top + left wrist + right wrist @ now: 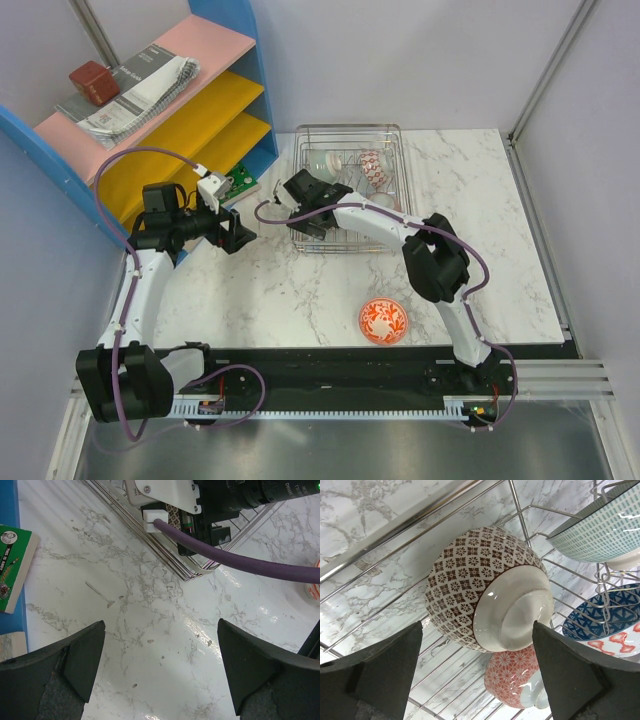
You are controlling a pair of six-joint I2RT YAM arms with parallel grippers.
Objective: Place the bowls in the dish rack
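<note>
Your right gripper point(477, 630) is inside the dish rack point(350, 128), which sits at 12 o'clock on the marble table point(300, 290). Its fingers are spread wide on either side of a brown-patterned bowl point(465, 580) without touching it. That bowl lies on its side on the wires with its white foot turned toward your wrist camera. At 2 o'clock from it a pale green bowl point(600, 530) stands on edge. At 4 o'clock you see a blue patterned bowl point(600, 617), and at 6 o'clock a small red-patterned bowl point(507, 677), all within the rack. The red-orange floral bowl point(384, 321) sits upright on the table, at 5 o'clock from the rack and well apart from it. Your left gripper point(161, 630) hovers over bare marble at 9 o'clock from the rack, its fingers parted and empty. A purple cable point(240, 562) crosses its view, and a green book point(10, 565) lies at the foot of the blue-framed shelf point(190, 130).
</note>
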